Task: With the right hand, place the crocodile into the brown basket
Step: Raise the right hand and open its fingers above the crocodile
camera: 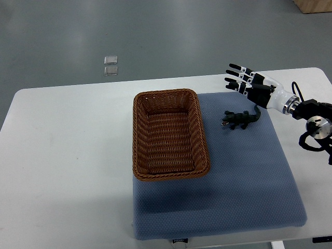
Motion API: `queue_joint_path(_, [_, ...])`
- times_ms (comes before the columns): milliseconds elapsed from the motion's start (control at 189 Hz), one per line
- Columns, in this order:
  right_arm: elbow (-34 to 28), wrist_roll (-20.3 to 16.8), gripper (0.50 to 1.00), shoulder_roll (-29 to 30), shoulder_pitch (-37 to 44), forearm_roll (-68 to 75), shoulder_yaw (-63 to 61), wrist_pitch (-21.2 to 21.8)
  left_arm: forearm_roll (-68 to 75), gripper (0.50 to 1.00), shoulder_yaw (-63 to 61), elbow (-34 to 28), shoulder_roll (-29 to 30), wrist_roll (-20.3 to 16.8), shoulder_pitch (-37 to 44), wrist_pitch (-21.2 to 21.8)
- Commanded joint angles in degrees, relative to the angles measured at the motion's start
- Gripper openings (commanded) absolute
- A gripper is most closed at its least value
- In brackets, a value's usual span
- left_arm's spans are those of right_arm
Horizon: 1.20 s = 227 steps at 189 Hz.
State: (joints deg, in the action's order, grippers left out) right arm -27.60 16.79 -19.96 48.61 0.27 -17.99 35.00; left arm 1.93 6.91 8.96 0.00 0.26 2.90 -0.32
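Note:
A dark green toy crocodile [240, 119] lies on the blue mat [244, 176], just right of the brown wicker basket [140, 145]. The basket holds nothing that I can see. My right hand [239, 79] hovers above and slightly behind the crocodile's tail end, its black and white fingers [236, 68] spread out and holding nothing. Its arm comes in from the right edge. The left arm does not show.
The mat lies on a white table [62, 155], with the basket on the mat's left part. Two small clear squares [110, 66] lie on the grey floor beyond the table. A wooden corner [314, 5] shows at the top right.

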Motion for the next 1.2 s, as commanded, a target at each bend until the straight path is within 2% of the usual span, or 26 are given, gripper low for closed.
queue_joint_path(0, [0.00,0.00,0.932,0.27,0.35,0.00,0.24,0.00,0.00,1.000,0.03,-0.08,0.00,0.00,0.00,0.06])
queue_joint_path(1006, [-0.52,0.09,0.932,-2.81,1.93,-0.18,0.07,0.00,0.00,1.000,-0.23,0.00,0.00,0.00,-0.08,0.23])
queue_joint_path(1196, [-0.44,0.26,0.932,-4.39,3.42,-5.01,-0.02,0.00,0.00,1.000,-0.23,0.00,0.00,0.00,-0.17,0.23])
